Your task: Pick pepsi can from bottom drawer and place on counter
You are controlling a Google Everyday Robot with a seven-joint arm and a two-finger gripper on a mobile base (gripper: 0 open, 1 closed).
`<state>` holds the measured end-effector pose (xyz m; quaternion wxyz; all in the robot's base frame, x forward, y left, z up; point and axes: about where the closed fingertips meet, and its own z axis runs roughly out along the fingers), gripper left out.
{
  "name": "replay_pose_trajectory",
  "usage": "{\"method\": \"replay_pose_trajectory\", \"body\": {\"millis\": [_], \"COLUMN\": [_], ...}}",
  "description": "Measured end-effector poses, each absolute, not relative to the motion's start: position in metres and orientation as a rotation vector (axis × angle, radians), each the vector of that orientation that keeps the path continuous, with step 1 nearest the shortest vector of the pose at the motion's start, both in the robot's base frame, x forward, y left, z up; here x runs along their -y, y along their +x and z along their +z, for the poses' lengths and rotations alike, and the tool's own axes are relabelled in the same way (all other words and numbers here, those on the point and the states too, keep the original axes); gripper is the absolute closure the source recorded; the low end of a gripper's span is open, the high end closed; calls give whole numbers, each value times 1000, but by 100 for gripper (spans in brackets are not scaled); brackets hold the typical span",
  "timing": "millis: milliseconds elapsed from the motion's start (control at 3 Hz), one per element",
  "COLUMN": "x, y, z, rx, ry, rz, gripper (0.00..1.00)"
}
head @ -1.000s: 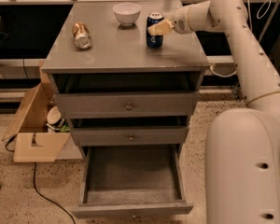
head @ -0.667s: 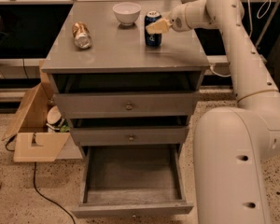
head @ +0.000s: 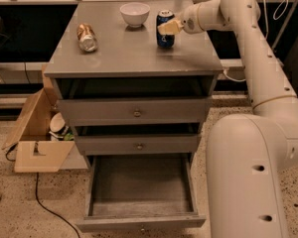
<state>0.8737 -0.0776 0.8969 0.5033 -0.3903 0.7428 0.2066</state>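
Observation:
The pepsi can (head: pixel 164 37), dark blue with a silver top, stands upright on the counter (head: pixel 129 53) at its back right. My gripper (head: pixel 168 27) reaches in from the right and is opening around the can's upper part; one cream finger (head: pixel 171 27) lies across its front. The bottom drawer (head: pixel 141 190) is pulled fully open, and its dark grey inside holds nothing.
A white bowl (head: pixel 135 13) stands at the back of the counter, left of the can. A brownish-gold can (head: pixel 87 36) lies on its side at the counter's left. An open cardboard box (head: pixel 37 133) sits on the floor to the left, with a black cable (head: pixel 44 202) beside it.
The gripper and can have stayed almost in place at the back right of the counter. The arm's elbow has swung a little leftward in view.

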Motion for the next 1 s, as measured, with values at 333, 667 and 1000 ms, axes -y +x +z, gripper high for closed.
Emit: {"method": "replay_pose_trajectory", "body": {"millis": [333,667,1000], "x": [78,90,134], "y": [874,869,850], "z": [897,916,958], "rx": [-1794,-1758,-1686], "ry": [-943,-917,-830], "rz": [499,485,397], "gripper": [4,0,0]}}
